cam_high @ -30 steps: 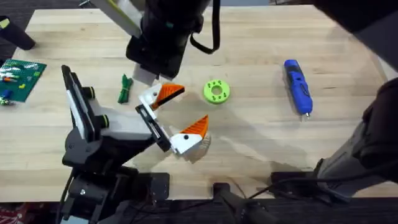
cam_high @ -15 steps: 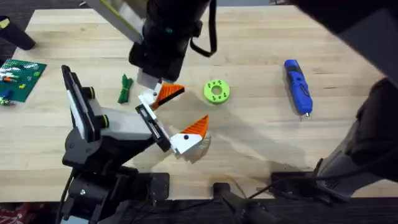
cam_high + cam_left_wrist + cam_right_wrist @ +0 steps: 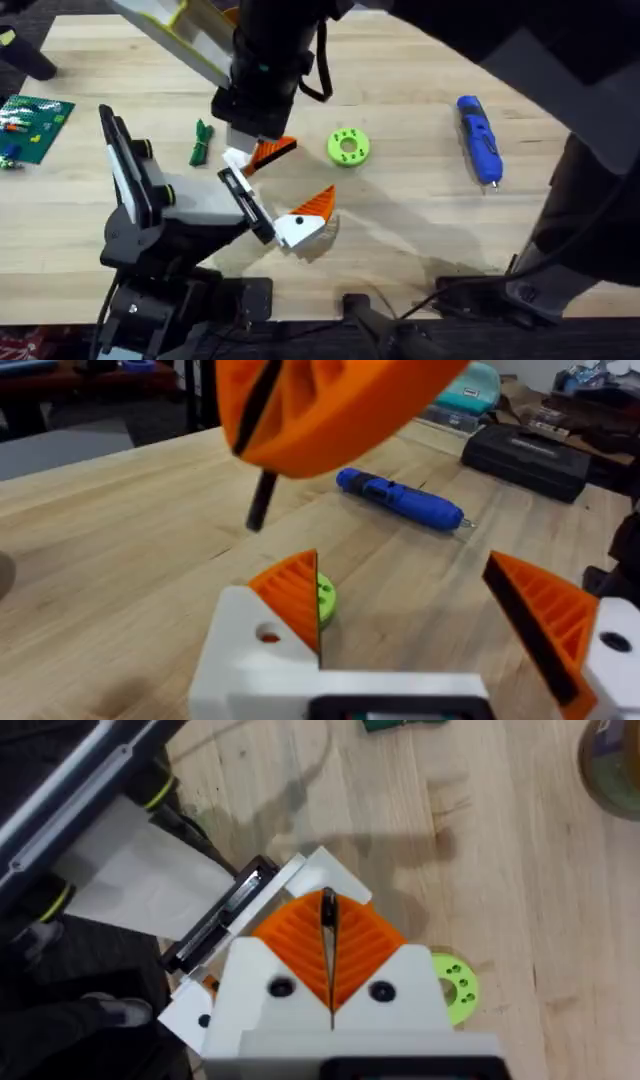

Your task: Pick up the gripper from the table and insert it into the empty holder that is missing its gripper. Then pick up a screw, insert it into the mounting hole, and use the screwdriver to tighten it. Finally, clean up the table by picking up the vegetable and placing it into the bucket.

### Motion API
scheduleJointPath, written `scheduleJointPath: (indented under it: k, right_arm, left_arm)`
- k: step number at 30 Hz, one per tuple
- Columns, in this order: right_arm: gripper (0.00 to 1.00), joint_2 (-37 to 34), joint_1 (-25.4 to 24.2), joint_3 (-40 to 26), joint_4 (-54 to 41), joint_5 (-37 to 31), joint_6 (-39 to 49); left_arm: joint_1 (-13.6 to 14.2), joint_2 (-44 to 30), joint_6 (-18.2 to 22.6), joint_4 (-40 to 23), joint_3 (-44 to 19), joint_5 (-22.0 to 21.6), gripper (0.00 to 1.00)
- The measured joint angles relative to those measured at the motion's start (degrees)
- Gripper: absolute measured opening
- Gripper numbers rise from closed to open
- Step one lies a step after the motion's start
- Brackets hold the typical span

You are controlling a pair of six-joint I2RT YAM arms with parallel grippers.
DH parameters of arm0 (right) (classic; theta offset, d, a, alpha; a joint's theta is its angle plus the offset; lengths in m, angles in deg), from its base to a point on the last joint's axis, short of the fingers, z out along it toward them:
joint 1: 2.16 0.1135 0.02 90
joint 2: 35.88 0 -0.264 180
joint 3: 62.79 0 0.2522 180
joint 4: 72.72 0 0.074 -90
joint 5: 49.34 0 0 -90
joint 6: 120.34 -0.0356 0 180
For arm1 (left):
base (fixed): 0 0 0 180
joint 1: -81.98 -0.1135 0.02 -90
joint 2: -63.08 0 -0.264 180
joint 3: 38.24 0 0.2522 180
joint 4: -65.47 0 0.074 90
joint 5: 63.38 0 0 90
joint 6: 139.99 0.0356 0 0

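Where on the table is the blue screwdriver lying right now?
In the overhead view the screwdriver lies on the table's right side, apart from everything else, to the right of the lime-green disc, its metal tip pointing toward the arms' bases.

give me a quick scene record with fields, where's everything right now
right end effector: reached across, pads shut, low over the gripper; a grasp cannot be confirmed
left end effector: open, with the gripper seated in its holder
gripper: left of centre, between the vegetable and the green disc
vegetable: lying on the table, left of the gripper
green disc: flat, right of the gripper
screwdriver: lying on the right side, untouched
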Motion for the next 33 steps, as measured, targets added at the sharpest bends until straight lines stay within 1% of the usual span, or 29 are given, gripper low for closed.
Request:
scheduleJointPath:
  k: [33]
  right_arm:
    - [0.009,-1.22,0.00,0.00,-0.45,0.00,0.00]
  left_arm:
    - [0.00,0.02,0.00,0.00,0.00,0.02,0.991]
